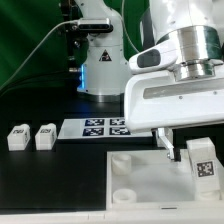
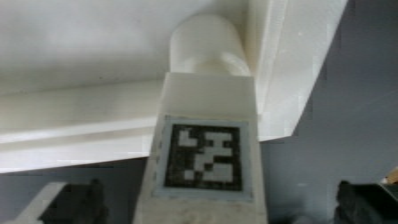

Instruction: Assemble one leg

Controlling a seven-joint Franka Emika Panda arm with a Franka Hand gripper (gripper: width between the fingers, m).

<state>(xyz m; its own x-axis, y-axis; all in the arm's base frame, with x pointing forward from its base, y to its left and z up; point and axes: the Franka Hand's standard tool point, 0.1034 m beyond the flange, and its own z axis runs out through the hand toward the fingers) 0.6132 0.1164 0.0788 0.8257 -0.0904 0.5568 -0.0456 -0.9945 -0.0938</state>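
- My pincer (image 2: 217, 202) is open: in the wrist view both fingertips (image 2: 71, 203) stand clear of the leg (image 2: 205, 150), with a gap on each side, so nothing is gripped
- The leg stands upright on the panel (image 1: 150, 185), near its corner on the exterior view's right, tag facing outward
- Its rounded far end points down at the panel, which I take to mean it is meant for a corner socket; I cannot tell whether it is seated
- I judge the pincer straddles the leg so it can close on the flat sides and press or turn it home
- Two more legs (image 1: 17, 137) (image 1: 45, 137) wait on the dark worktop (image 1: 50, 185), well apart from the panel
- The marker board (image 1: 105, 127) lies just beyond the panel's far edge
- The sockets (image 1: 121, 160) at the panel's other end look unfilled
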